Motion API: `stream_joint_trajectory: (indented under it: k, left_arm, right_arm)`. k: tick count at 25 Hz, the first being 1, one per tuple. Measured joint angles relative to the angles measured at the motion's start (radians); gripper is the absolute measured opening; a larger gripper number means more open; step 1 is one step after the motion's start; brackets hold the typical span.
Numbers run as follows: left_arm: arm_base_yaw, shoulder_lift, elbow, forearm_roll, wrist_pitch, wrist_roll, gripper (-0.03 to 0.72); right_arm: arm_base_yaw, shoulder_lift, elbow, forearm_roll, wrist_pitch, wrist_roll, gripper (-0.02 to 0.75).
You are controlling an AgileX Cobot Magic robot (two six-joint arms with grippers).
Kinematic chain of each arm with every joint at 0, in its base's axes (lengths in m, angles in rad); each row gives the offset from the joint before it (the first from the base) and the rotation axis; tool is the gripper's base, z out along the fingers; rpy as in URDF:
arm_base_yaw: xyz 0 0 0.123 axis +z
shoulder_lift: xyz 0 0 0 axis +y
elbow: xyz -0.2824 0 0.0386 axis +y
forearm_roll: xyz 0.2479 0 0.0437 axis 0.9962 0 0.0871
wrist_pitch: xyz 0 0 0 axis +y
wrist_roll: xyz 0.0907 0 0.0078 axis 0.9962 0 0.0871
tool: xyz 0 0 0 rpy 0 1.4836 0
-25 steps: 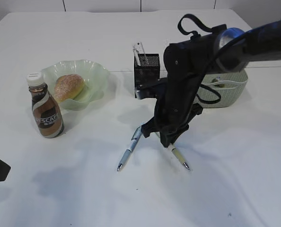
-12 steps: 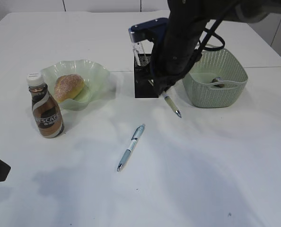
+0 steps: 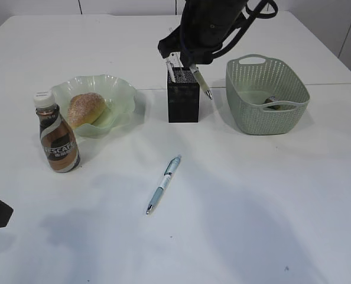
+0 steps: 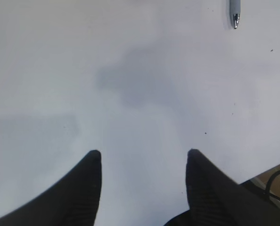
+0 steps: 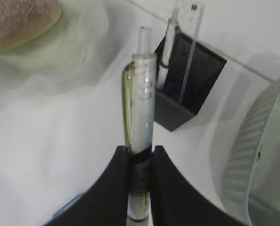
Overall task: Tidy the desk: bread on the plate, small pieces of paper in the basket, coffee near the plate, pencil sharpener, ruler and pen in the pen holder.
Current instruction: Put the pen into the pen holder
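Plastic and light, the yellow-clipped pen (image 5: 141,141) we pinch mid-barrel in our right tool (image 5: 140,188) seems stiff but slippery; our left tool (image 4: 142,181) hangs spread, empty.

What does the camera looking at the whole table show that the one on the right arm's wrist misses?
Only the table view shows the coffee, the blue pen lying on the desk, and the whole basket. Both views show the right gripper pinching the yellow-green pen. Both show the pen holder, ruler, bread and plate.
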Motion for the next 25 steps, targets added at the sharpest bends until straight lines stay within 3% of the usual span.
stream_joint_trajectory:
  k: [6, 15, 25]
  left_arm:
    - [0.0, 0.0, 0.0, 0.004, 0.0, 0.0, 0.401]
    - [0.0, 0.0, 0.0, 0.004, 0.0, 0.0, 0.401]
    - [0.0, 0.0, 0.0, 0.009, 0.0, 0.0, 0.401]
  right_arm:
    - [-0.016, 0.0, -0.002, -0.07, -0.204, 0.095, 0.092]
    - [-0.087, 0.035, -0.006, -0.063, -0.421, 0.133, 0.092]
    - [-0.097, 0.163, -0.006, -0.031, -0.624, 0.135, 0.092]
